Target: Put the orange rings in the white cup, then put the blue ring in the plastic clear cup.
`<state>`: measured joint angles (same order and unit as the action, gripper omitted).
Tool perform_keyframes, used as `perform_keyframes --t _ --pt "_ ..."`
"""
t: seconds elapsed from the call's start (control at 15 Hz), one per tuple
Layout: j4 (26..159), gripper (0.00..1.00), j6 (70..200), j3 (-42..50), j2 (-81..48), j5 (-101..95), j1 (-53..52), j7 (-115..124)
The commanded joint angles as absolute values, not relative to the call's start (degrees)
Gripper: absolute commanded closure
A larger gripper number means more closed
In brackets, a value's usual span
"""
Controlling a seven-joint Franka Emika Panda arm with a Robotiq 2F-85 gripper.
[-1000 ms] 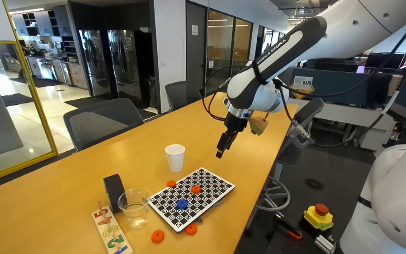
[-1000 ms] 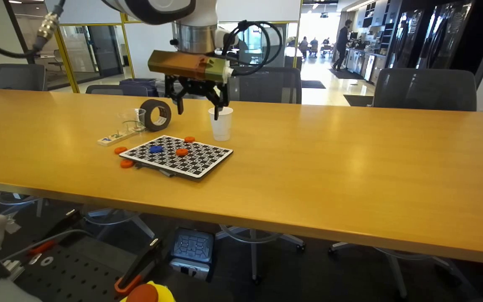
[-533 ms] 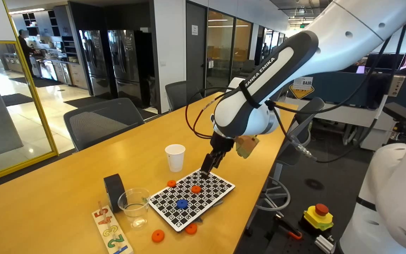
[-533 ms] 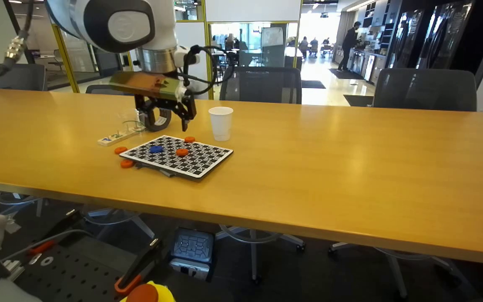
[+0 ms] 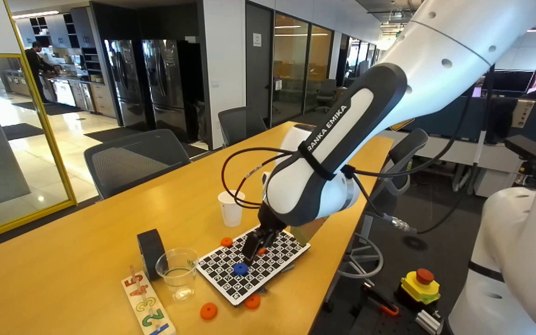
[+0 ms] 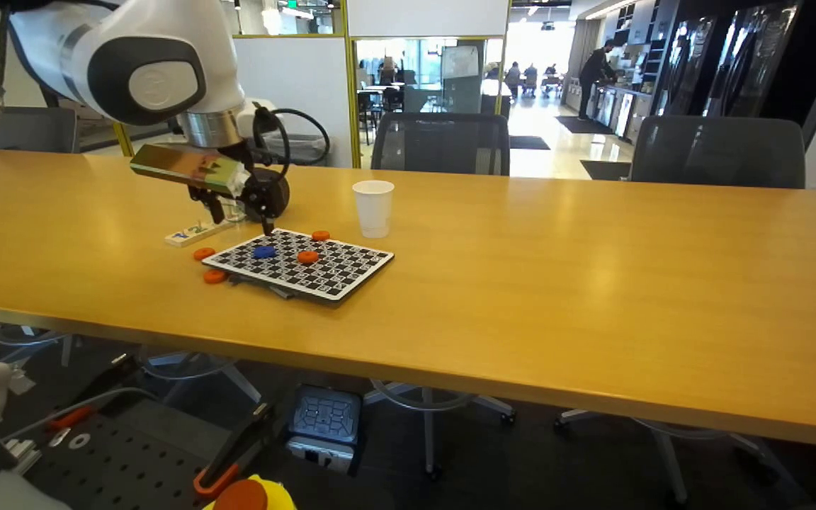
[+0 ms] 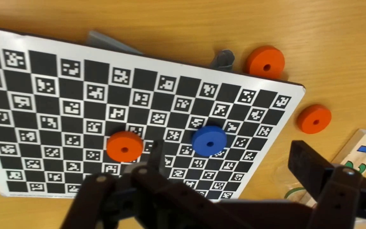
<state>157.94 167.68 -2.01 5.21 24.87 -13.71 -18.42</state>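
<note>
My gripper is open and empty, low over the checkered board; it shows in both exterior views. In the wrist view the blue ring lies on the board ahead of and between the fingers, nearer the left finger. One orange ring lies on the board beside the left fingertip. Two orange rings lie off one board corner, another at the opposite long edge. The white cup stands upright beyond the board. The plastic clear cup stands upright, partly hidden behind my gripper in an exterior view.
The checkered board lies on the table, with grey pieces sticking out under one edge. A black tape roll stands on edge beside the clear cup. A wooden number strip lies beside them. Chairs line the table.
My gripper has moved down and across the board, from the side near the white cup toward the blue ring. It stays open. The rings and cups have not moved.
</note>
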Motion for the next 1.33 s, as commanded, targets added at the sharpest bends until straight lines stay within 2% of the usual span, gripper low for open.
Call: perform_keyframes --t 0.0,0.6,1.27 --pt "157.94 0.00 173.59 -5.31 1.53 25.15 -15.09 -11.65" --pt "157.64 0.00 172.48 -8.54 -1.99 15.11 -13.26 4.12" --pt "154.43 0.00 166.81 -9.38 -3.49 10.57 -12.83 6.81"
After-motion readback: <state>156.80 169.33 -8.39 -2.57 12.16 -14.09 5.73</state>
